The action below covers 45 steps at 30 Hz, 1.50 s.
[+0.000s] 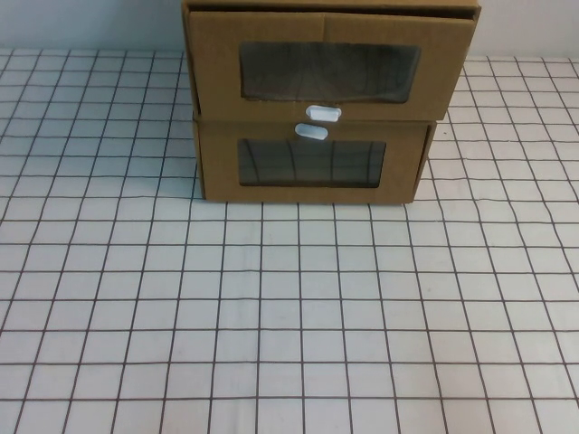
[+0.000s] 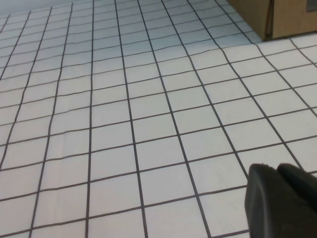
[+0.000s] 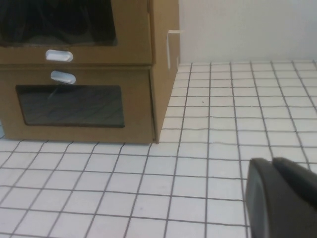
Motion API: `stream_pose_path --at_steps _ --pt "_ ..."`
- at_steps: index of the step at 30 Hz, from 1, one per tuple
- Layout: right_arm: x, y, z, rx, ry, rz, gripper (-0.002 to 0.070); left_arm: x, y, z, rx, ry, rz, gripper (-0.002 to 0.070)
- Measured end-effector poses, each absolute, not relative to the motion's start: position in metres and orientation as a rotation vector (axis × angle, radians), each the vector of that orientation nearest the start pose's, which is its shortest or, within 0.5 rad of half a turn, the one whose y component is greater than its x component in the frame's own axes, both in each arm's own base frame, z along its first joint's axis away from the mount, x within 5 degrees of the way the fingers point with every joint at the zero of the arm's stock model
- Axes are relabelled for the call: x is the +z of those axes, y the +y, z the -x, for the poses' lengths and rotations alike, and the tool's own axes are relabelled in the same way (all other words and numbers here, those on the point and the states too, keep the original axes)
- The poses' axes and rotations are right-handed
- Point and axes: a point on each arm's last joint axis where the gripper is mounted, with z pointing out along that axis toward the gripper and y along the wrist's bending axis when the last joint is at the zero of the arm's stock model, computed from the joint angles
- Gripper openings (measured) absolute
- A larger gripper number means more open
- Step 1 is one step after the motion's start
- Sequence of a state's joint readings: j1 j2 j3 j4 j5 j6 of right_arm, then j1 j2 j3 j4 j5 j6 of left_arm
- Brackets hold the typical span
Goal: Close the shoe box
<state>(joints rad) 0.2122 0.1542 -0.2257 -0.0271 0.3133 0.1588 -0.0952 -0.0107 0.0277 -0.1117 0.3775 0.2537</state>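
The shoe box (image 1: 331, 32) is the upper of two stacked brown cardboard boxes at the table's back middle. It has a wide clear window and a small white pull tab (image 1: 323, 113) below it. In the high view its front panel overhangs the lower box's front, with a dark gap along its top edge. It also shows in the right wrist view (image 3: 133, 29). Neither gripper shows in the high view. My left gripper (image 2: 275, 168) is shut and empty over bare table, far from the boxes. My right gripper (image 3: 271, 161) is shut and empty, in front of the boxes and off to their right.
The lower cardboard box (image 1: 403, 167) has a narrower window with its white tab (image 1: 310, 131) above it. A cardboard corner (image 2: 292, 20) shows in the left wrist view. The white gridded table (image 1: 289, 307) lies in front of the boxes; a pale wall stands behind them.
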Motion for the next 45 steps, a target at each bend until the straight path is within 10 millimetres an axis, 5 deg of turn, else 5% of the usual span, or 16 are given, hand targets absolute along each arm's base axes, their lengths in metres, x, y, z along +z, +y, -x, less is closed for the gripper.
stream_pose_path --at_steps 7,12,26,45 --pt "0.207 0.008 -0.053 0.157 1.726 0.111 -0.0015 0.171 -0.009 -0.052 -0.001 1.858 -0.257 -0.0002" --pt "0.170 0.009 -0.052 0.206 1.895 0.069 -0.0015 0.171 -0.009 -0.052 -0.001 1.856 -0.257 -0.0002" --pt "0.169 0.020 -0.049 0.218 1.879 0.297 -0.0015 0.171 -0.009 -0.052 0.001 1.857 -0.258 -0.0002" --pt "0.169 0.018 -0.049 0.268 1.912 0.137 -0.0015 0.171 -0.009 -0.052 0.001 1.857 -0.258 -0.0002"
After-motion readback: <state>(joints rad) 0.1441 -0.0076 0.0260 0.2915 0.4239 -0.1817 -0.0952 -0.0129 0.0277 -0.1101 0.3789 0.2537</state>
